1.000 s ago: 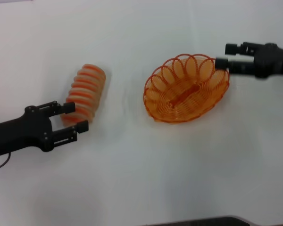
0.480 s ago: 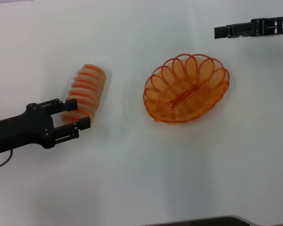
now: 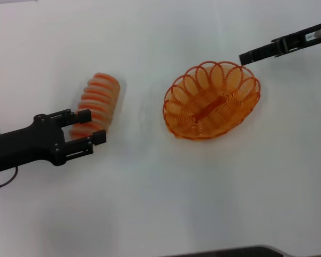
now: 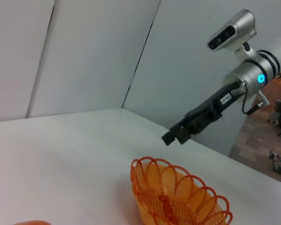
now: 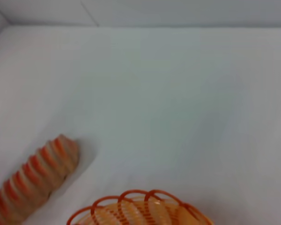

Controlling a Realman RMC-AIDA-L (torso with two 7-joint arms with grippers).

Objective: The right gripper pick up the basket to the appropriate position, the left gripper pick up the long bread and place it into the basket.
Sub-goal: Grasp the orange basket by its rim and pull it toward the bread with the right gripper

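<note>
The long bread (image 3: 98, 100) lies on the white table at the left, tan with orange ridges; it also shows in the right wrist view (image 5: 33, 180). My left gripper (image 3: 93, 127) is open, its fingers above the bread's near end. The orange wire basket (image 3: 211, 101) stands empty at the centre right and shows in the left wrist view (image 4: 178, 199) and the right wrist view (image 5: 140, 208). My right gripper (image 3: 247, 56) hangs above the table just beyond the basket's far right rim, clear of it, seen edge-on; it also shows in the left wrist view (image 4: 174, 134).
The white table (image 3: 160, 203) carries only the bread and basket. A dark edge (image 3: 230, 251) runs along the near side. In the left wrist view the table's right edge drops to a floor (image 4: 267, 140) with clutter.
My right gripper has turned edge-on and come down toward the basket's far right rim. My left gripper has edged forward along the bread's near end. The basket has not moved.
</note>
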